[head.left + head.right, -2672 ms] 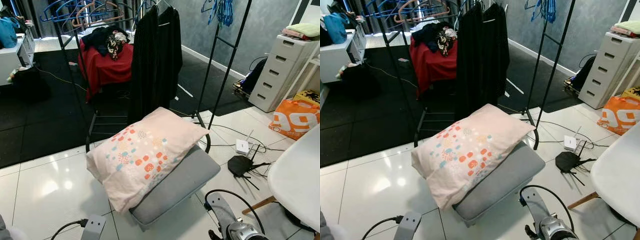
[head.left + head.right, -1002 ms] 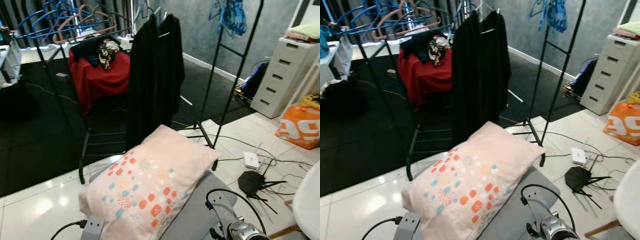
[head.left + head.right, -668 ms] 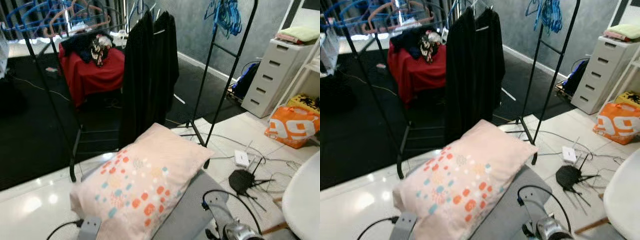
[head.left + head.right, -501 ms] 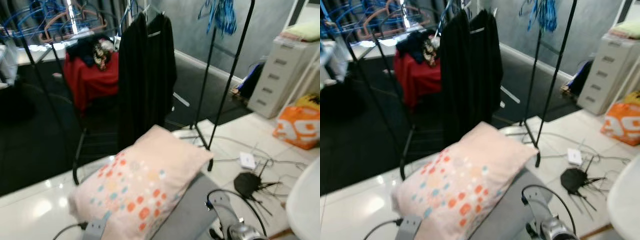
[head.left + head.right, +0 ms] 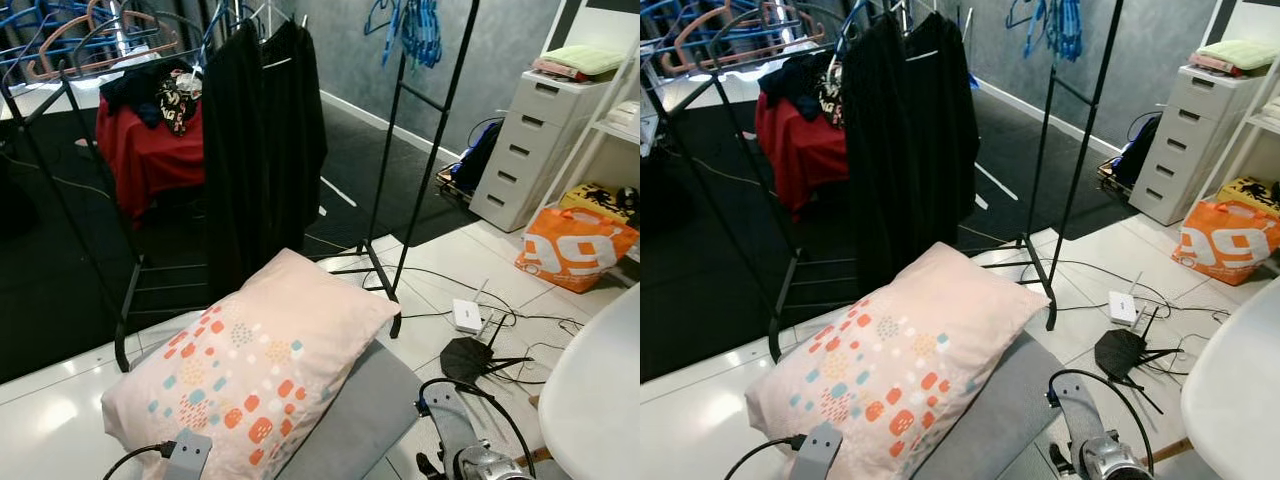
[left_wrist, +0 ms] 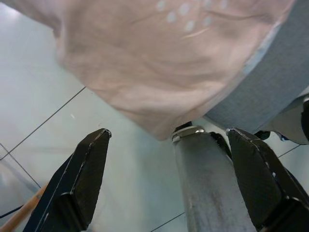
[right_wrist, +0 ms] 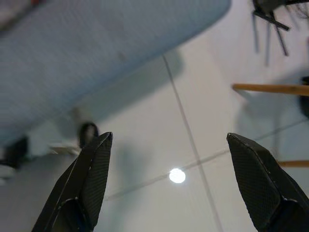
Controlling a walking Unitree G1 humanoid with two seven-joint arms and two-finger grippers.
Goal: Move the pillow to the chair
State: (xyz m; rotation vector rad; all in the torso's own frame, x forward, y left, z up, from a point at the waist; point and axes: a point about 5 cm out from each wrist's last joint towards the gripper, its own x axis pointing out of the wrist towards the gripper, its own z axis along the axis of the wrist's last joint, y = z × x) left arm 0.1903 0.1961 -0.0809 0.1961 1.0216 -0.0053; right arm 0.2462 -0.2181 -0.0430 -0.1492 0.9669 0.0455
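Observation:
A pale pink pillow with coloured dots lies across a grey padded seat right in front of me. The white chair stands at the right edge, its wooden leg over the tiles. Both arms hang low: the left wrist is by the pillow's near corner and the right wrist is by the seat's right end. My left gripper is open just under the pillow's drooping edge. My right gripper is open beside the grey seat, over white tiles.
Behind the pillow is a black clothes rack hung with dark garments. A black router, a white box and loose cables lie on the floor to the right. Farther right are an orange bag and white drawers.
The whole picture has shifted, so the camera moved. The pillow still lies on the grey seat and both arms stay low.

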